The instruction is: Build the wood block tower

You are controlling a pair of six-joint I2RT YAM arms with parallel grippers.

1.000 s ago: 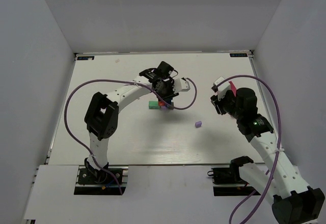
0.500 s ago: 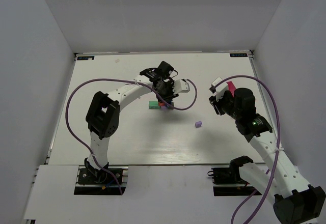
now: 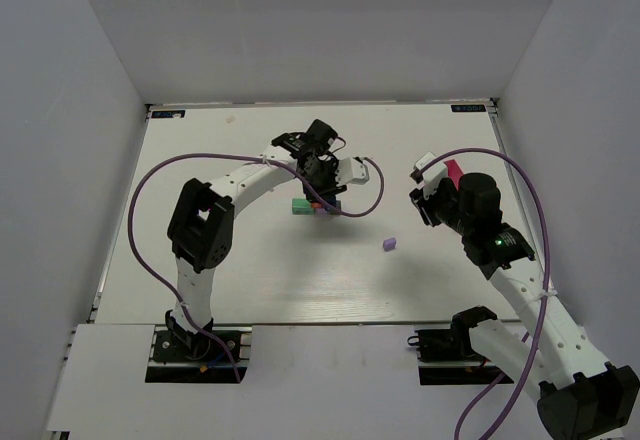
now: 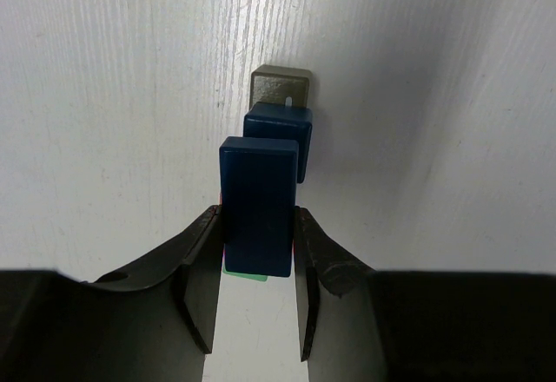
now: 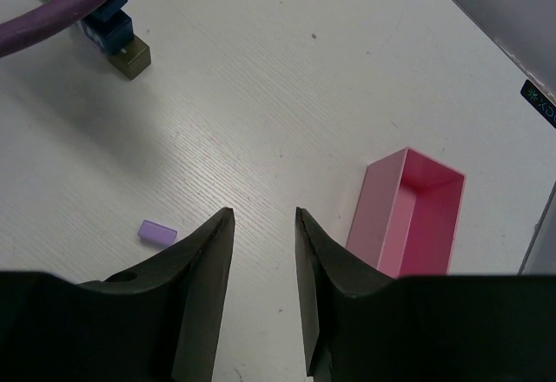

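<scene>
One dark blue block (image 4: 257, 182) sits pinched inside the left claw (image 4: 256, 226).

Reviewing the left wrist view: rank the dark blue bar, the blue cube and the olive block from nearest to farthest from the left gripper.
1. dark blue bar: clamped between the fingers of the left gripper, centre of view.
2. blue cube: just beyond the bar's far end, slightly to the right.
3. olive block: farthest, behind the blue cube.
</scene>
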